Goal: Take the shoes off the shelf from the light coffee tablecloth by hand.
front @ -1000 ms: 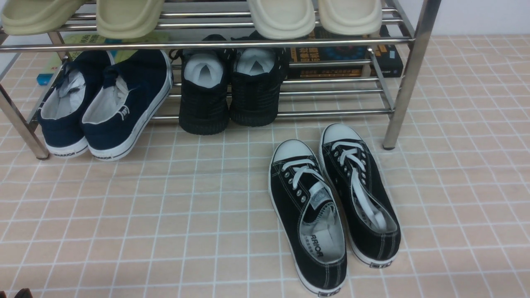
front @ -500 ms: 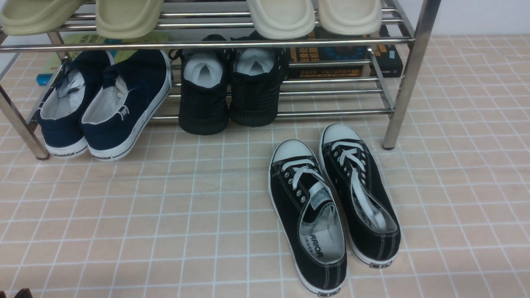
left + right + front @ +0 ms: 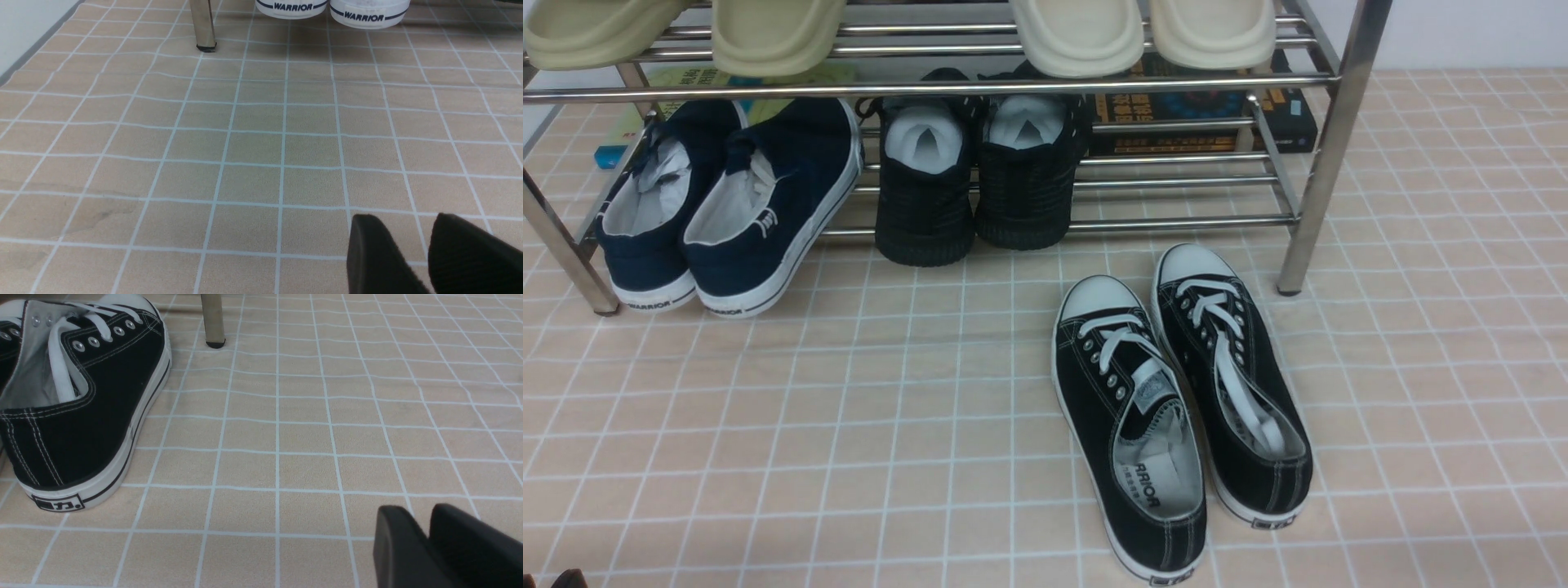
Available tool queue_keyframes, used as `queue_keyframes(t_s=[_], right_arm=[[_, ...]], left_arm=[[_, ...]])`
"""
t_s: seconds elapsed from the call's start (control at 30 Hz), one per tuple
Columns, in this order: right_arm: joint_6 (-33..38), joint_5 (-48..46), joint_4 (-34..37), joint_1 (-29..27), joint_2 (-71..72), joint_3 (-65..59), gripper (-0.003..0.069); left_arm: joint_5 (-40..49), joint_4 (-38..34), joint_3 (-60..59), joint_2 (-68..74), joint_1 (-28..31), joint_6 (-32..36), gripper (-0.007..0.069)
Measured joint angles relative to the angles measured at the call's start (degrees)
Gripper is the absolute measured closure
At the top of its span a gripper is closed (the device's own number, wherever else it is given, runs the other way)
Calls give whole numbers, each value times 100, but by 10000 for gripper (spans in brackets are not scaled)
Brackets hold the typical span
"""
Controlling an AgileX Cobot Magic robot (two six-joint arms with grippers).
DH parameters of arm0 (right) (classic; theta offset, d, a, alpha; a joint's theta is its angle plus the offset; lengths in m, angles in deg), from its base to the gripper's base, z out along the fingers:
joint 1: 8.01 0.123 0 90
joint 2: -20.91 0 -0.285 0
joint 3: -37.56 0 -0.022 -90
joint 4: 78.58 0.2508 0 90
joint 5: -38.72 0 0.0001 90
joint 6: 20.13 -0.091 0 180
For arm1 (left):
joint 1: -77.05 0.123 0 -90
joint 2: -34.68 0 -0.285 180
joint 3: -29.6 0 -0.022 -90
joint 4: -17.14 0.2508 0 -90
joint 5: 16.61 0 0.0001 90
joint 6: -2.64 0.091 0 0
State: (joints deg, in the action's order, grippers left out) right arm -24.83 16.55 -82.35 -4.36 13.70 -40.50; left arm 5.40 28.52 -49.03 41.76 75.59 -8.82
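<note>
Light coffee tablecloth [image 3: 849,425] covers the whole work surface, w/ a white grid and a few shallow ripples.

Nearest, both grippers are seen mainly in the wrist views, low over bare cloth. The left gripper [image 3: 412,228] is shown w/ its pads slightly parted and nothing between them. The right gripper [image 3: 421,516] is shown w/ pads so close that they overlap in the view; whether they are spread or pressed together cannot be told. Nothing is pinched by it.

A bit farther, right of centre, the shoes [image 3: 1143,408] are stood side by side on the cloth, soles down, heels near, white toe caps pointed at the shelf [image 3: 1327,139]. They are fully off the bars and just in front of the right front leg, not touching it. In the right wrist view the right-hand shoe is seen near that gripper but apart from it.

Farthest, on the lower tier, a navy pair [image 3: 735,204] at left and a black mesh pair [image 3: 980,180] at centre are kept. Cream slippers [image 3: 1078,33] are laid on the upper tier; books [image 3: 1201,114] are seen behind the rack.

Judged from this, the removal itself looks done and only a clean retreat is left. To do it well, the arms should be lifted before being pulled back, so the cloth isn't dragged, and the right arm should be kept wide of the heel, so the pair isn't nudged askew.
</note>
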Motion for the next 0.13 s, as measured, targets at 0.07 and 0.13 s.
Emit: queue_keyframes(t_s=[0.07,0.13], right_arm=[[0,0,0,0,0,0,518],[0,0,0,0,0,0,515]], left_arm=[[0,0,0,0,0,0,386],[0,0,0,0,0,0,386]])
